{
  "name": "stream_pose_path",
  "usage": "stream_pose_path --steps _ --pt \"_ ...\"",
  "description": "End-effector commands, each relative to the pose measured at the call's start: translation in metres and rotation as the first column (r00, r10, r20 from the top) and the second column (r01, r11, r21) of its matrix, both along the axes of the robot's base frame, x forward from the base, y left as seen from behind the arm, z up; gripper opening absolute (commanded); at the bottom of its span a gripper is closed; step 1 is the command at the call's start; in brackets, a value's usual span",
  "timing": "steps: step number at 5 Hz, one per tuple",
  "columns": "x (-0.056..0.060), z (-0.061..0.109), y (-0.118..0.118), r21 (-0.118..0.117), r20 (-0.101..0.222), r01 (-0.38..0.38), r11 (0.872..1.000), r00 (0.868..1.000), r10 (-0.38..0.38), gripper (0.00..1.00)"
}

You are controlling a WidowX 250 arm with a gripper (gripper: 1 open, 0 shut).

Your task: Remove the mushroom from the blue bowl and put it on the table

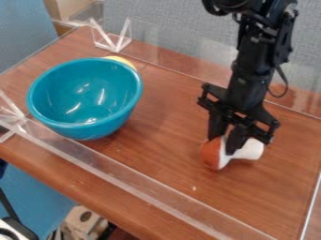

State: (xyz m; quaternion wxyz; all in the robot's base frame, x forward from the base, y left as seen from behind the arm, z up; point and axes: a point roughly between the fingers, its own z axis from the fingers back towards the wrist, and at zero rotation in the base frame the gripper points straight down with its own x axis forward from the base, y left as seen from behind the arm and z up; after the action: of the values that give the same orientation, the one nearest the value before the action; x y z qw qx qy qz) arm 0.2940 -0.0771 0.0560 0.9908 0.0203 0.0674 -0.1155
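From the single camera, looking down across the table from one of its long sides, the black arm comes in from the upper right and points its gripper straight down over the right half of the wood-grain top. The jaws are closed on the mushroom, which sits tilted between them: its reddish-brown cap faces toward the left and near side, its cream-white stem sticks out toward the right. The mushroom is low, at or just above the tabletop; whether it actually touches the wood cannot be told from this angle. The blue bowl stands upright on the left half of the table, well apart from the gripper, and its turquoise inside shows nothing in it. Just behind the bowl's far rim a small pale yellow thing peeks out, too hidden to identify. Clear acrylic walls edge the table, with a near wall running along the front edge and folded clear corner pieces at the far left
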Motion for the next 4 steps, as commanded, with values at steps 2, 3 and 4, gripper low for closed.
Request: stream_pose_path --steps 2,3,4 --pt "0.0032 0.0090 -0.0019 0.008 0.042 0.009 1.000 0.999 -0.010 0.00" --pt "0.0048 0.0114 -0.0001 0.008 0.040 -0.002 1.000 0.999 0.001 1.00" --pt "0.0064 0.0172 0.0018 0.010 0.046 -0.016 1.000 0.999 0.015 1.00"
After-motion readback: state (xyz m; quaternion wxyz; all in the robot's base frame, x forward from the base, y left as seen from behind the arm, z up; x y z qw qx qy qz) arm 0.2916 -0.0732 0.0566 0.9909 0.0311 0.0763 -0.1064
